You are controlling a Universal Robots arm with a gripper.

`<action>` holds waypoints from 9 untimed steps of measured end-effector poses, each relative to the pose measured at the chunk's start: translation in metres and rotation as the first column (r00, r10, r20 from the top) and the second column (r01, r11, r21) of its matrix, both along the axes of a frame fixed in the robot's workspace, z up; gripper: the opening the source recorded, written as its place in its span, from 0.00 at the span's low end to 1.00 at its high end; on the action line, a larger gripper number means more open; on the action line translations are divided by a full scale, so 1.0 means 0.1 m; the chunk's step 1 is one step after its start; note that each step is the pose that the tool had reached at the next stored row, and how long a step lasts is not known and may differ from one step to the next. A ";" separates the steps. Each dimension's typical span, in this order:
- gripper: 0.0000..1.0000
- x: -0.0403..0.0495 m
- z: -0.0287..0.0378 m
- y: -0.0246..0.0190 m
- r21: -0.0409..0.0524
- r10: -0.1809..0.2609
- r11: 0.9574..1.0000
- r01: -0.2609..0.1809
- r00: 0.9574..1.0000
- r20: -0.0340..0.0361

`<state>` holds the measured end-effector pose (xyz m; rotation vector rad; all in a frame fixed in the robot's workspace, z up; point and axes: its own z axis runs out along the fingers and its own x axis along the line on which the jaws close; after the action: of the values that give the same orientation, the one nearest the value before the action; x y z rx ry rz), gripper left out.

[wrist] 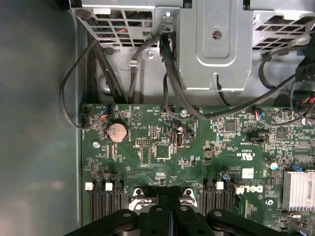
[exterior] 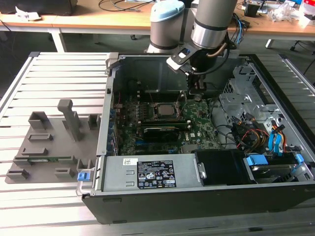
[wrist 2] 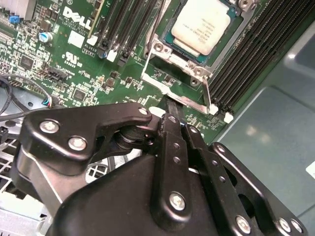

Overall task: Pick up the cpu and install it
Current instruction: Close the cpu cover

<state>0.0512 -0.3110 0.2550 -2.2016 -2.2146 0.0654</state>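
The cpu [wrist 2: 204, 24], a small square chip with a silvery-white top, lies flat inside the black socket frame [wrist 2: 172, 93] on the green motherboard [wrist 2: 74, 64]. In the exterior view the cpu [exterior: 166, 110] sits mid-board inside the open computer case [exterior: 197, 196]. My gripper [wrist 2: 171, 109] is shut, its two thin black fingers pressed together. Their tips are at the metal edge of the socket frame, beside the chip and not on it. I see nothing held between them. In the first wrist view the gripper [wrist: 170, 199] points down at the frame's edge.
A long black graphics card [exterior: 162, 132] lies just in front of the socket. Memory slots [wrist 2: 251, 59] flank it. A metal drive cage [wrist: 211, 49] and black cables [wrist: 172, 88] crowd the board's right side. A grey fixture tray [exterior: 54, 142] lies at the exterior view's left.
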 end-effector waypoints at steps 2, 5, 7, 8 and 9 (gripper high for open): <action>0.11 -0.035 0.000 0.000 0.000 0.000 1.000 0.000 1.000 0.000; 0.11 -0.076 0.000 0.000 0.000 0.000 1.000 0.000 1.000 0.000; 0.11 -0.114 0.000 0.000 0.000 0.000 1.000 0.000 1.000 0.000; 0.11 -0.130 0.000 0.000 0.000 0.000 1.000 0.000 1.000 0.000; 0.11 -0.145 0.000 0.000 0.000 0.000 1.000 0.000 1.000 0.000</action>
<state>0.0367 -0.3110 0.2550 -2.2016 -2.2146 0.0653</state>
